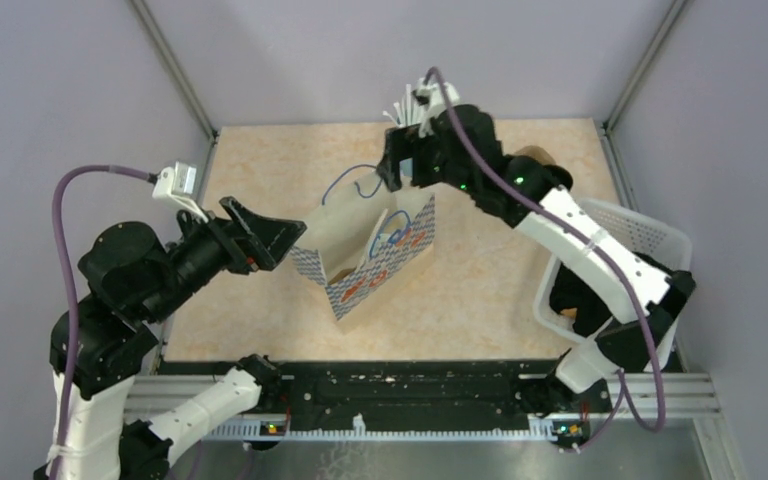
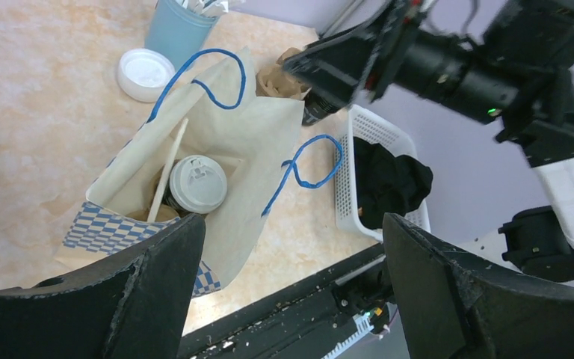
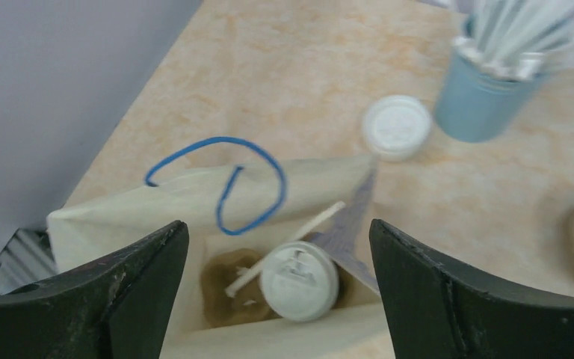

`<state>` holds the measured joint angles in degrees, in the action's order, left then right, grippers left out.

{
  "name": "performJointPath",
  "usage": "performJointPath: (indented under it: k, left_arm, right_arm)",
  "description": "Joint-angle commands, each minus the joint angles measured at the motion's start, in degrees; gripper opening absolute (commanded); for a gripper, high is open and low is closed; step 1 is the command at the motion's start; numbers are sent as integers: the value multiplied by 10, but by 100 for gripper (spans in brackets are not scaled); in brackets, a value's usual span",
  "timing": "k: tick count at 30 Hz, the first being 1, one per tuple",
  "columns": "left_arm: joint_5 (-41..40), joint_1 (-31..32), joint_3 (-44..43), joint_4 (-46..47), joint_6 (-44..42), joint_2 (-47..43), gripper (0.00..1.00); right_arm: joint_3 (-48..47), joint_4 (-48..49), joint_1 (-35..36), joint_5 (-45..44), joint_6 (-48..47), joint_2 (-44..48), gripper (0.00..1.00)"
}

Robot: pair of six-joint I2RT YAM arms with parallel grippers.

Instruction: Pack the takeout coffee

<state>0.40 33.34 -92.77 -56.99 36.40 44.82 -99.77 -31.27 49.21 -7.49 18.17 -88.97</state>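
Observation:
The takeout coffee cup, dark with a white lid (image 2: 196, 183), stands inside the open paper bag (image 1: 370, 255) with blue cord handles; the right wrist view shows the lid from above (image 3: 299, 280). A white straw (image 2: 168, 168) leans in the bag beside the cup, on brown paper (image 3: 228, 288). My left gripper (image 1: 295, 240) is wide open and empty at the bag's left edge; in its own view (image 2: 291, 224) the bag lies between its fingers. My right gripper (image 1: 405, 175) is wide open and empty above the bag's far side, looking down into it (image 3: 278, 228).
A loose white lid (image 3: 397, 127) lies on the table behind the bag, next to a light-blue cup of white straws (image 3: 482, 105). A white basket (image 1: 650, 235) with a dark item stands at the right. A brown paper item (image 2: 280, 78) lies at the far right.

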Motion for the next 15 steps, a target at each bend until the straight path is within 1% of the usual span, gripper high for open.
performJointPath:
  k: [1,2,4,7,10,15]
  left_arm:
    - [-22,0,-25,18,-3,-6,95]
    - [-23,0,-32,19,-9,-4,95]
    - [-21,0,-49,26,-19,0,96]
    - [-16,0,-77,54,-38,4,98]
    - [-8,0,-85,104,-58,-3,99]
    - [-19,0,-96,178,-77,-10,99]
  right_arm:
    - [-104,-148,-46,-65,-24,90,97]
    - [-127,-177,-46,-73,-35,102,99]
    - [-169,-230,-46,-83,-47,129,99]
    - [-220,-283,-46,-108,-35,170,99]
    - [-259,-307,-46,-109,-24,211,99]
    - [-308,-320,-46,-153,3,243,99]
